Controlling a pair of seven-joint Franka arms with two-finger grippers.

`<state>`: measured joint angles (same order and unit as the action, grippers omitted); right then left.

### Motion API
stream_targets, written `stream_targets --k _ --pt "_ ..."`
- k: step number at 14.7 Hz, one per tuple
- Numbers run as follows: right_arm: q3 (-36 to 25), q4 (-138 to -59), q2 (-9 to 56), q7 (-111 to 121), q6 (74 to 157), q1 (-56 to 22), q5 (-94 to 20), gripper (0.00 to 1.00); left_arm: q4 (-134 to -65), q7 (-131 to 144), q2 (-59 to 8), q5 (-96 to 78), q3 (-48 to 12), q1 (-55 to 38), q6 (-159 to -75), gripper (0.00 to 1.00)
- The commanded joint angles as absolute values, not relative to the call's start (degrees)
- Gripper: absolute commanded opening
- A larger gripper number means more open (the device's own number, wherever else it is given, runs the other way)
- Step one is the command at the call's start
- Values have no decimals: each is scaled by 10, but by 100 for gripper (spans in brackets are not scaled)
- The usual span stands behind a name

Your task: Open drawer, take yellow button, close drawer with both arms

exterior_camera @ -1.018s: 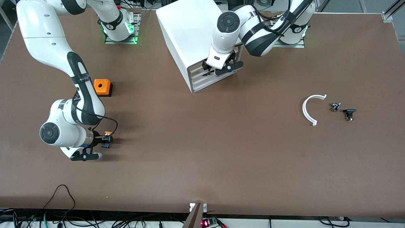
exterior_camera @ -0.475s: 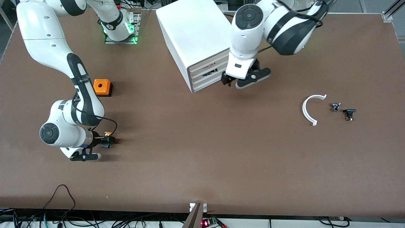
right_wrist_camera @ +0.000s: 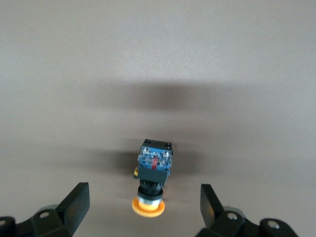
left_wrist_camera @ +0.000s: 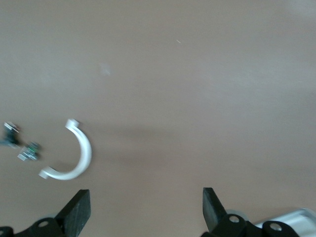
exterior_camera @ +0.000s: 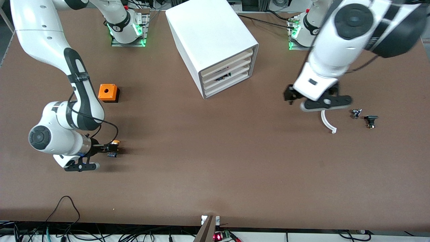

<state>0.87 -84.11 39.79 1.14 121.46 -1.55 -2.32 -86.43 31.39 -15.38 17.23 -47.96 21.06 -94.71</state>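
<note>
"Since a second ago, my left gripper [exterior_camera: 304, 101] swung from the drawer [exterior_camera: 225, 64] to the white curved piece [exterior_camera: 327, 123], jaws spread."

"Drawer done?"

"I think so, it looks shut. The button [right_wrist_camera: 153, 180] lies on the table [exterior_camera: 215, 161] by my right gripper [exterior_camera: 100, 152], jaws spread too."

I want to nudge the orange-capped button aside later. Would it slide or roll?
The button lies on its side on the table, below the open fingers of the right gripper. Its round cap would probably make it pivot or roll in an arc. The squarish blue base likely drags. It looks small and light.
</note>
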Motion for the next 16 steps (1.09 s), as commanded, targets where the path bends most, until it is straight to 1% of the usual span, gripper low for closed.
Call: stream_targets --k 1,2,3,5,7,8,9,11,16 --pt "10 -889 336 -9 1201 -11 -14 99 -875 153 -89 76 -296 125 -942 100" --pt "9 -894 323 -9 1195 -11 -14 99 -887 99 -78 61 -240 96 -943 100" --pt "5 -894 311 -8 1185 -11 -14 99 -896 58 -63 57 -200 80 -944 100" --pt "4 -893 288 -9 1159 -11 -15 99 -939 0 -22 44 -153 74 -968 100" --pt "4 -893 259 -24 1129 -11 -15 99 -990 -34 22 5 -82 42 -982 100" --pt "4 -893 244 -38 1115 -11 -15 99 -1004 -37 33 -3 -48 27 -999 100" --pt "4 -894 227 -40 1102 -11 -15 99 -1023 -39 43 -4 -34 17 -1023 100" --pt "4 -894 191 -41 1068 -11 -15 99 -1046 -50 61 4 -32 -7 -1022 100" --pt "4 -893 115 -69 978 -11 -15 99 -1019 -69 36 5 -39 -3 -1006 100"
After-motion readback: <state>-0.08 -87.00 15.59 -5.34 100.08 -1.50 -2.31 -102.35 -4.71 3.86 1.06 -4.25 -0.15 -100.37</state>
